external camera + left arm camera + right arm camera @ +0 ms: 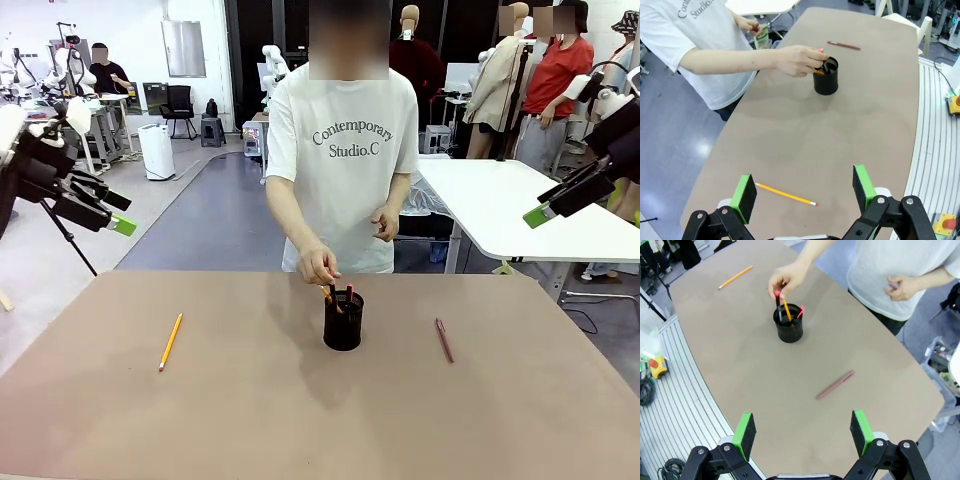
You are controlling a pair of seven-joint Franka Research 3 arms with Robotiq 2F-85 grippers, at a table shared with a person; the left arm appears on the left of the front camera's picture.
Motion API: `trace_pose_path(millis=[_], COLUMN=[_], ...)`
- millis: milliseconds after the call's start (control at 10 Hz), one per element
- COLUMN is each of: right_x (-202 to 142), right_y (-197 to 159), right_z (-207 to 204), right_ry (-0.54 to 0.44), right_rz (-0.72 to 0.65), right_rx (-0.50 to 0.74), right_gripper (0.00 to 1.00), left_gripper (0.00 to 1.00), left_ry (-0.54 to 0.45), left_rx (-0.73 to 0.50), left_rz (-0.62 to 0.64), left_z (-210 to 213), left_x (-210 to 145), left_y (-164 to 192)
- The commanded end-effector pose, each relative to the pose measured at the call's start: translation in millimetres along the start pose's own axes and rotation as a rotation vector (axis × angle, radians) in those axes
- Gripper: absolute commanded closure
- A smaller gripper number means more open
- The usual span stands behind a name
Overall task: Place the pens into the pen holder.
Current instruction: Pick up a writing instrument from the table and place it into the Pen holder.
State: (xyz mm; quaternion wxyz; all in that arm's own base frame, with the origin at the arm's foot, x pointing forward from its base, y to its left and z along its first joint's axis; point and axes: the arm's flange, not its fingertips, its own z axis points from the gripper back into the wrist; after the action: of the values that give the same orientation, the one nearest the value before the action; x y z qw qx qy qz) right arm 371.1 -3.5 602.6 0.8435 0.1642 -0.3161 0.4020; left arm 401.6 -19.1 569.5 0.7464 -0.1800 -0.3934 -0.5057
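Black pen holder (343, 325) holds pens (785, 310) beneath a person's hand (318, 266).

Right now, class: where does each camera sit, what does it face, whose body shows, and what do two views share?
Front: robot's side, facing the person across the table; left claw, right claw at the sides.
Left wrist: above the table, its open claw framing the yellow pencil.
Right wrist: above the table, open claw, red-pink pen ahead.
Shared: the person's hand at the pen holder.

A robotics lab: a white worktable (500, 205), an office chair (180, 103) and an emergency-stop button (955, 103) beside the table (300, 420)
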Motion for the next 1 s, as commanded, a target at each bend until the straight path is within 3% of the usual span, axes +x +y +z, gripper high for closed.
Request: trace_pose_path(millis=[0, 900], right_x=[0.9, 0.9], right_y=[0.6, 0.6], right_z=[0.7, 0.7], right_ry=[-0.012, -0.012], right_rz=[0.003, 0.003], right_rx=[0.008, 0.008], right_gripper=[0.0, 0.0], left_gripper=[0.0, 0.0], left_ry=[0.003, 0.003], left_rx=[-0.002, -0.002], left_rz=[0.003, 0.003], left_z=[2.1, 2.1], left_x=[0.1, 0.1], left_y=[1.7, 1.7])
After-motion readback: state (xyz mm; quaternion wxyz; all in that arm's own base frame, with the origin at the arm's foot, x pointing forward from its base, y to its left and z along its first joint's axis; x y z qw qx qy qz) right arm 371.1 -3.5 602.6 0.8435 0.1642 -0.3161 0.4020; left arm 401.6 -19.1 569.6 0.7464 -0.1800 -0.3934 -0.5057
